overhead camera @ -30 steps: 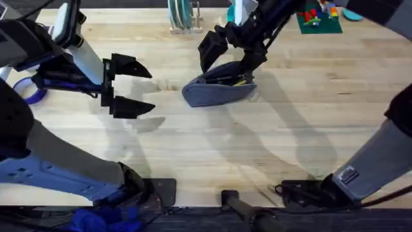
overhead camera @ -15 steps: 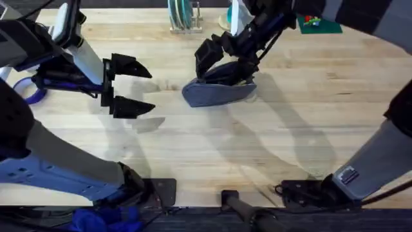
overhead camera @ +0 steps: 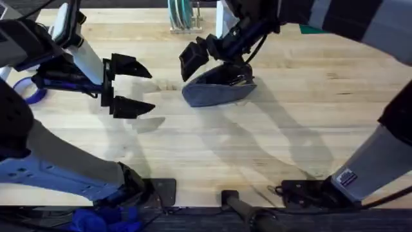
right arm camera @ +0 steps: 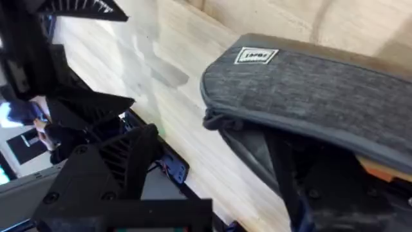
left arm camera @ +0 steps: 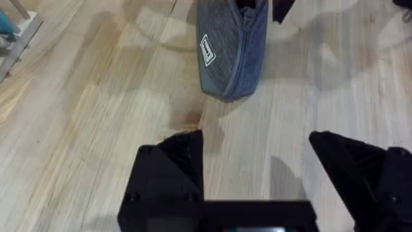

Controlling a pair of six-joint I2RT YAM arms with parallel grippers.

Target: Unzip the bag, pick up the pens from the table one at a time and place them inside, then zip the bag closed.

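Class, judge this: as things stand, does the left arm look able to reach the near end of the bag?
Probably yes. The left gripper stands open, facing the bag across bare table; the right gripper works at the bag's open top.

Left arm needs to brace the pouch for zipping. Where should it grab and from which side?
Grip the pouch's closed rounded end nearest the left gripper, pinching the fabric just below the zipper line. Come in level from the left: that end faces the open left fingers across bare table, while the right gripper crowds the open mouth from above, so probably no clash there.
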